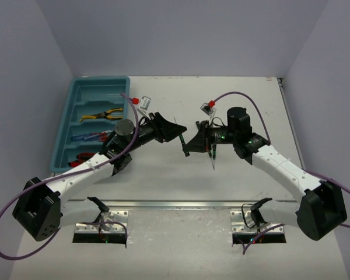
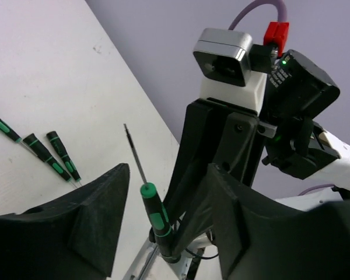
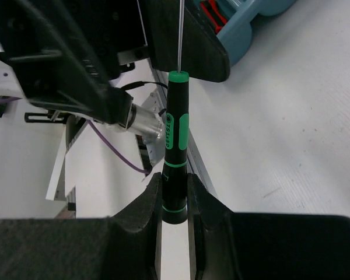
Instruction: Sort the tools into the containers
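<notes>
My right gripper (image 3: pixel 175 178) is shut on the butt of a thin green-and-black screwdriver (image 3: pixel 176 134), whose shaft points toward the table's far side. My left gripper (image 2: pixel 168 172) stands open around that same screwdriver (image 2: pixel 154 216), one jaw on each side with a gap to both. The two grippers meet above the table's middle, left gripper (image 1: pixel 176 133) facing right gripper (image 1: pixel 188 149). The teal tray (image 1: pixel 67 125) lies at the far left and holds yellow-handled pliers (image 1: pixel 102 115), blue-handled screwdrivers (image 1: pixel 87 137) and red-handled tools (image 1: pixel 81 157) in separate compartments.
Three more green-and-black screwdrivers (image 2: pixel 44 154) lie on the white table under the right arm's wrist (image 1: pixel 212 154). A corner of the tray (image 3: pixel 245 35) shows behind the left finger in the right wrist view. Purple cables loop from both arms.
</notes>
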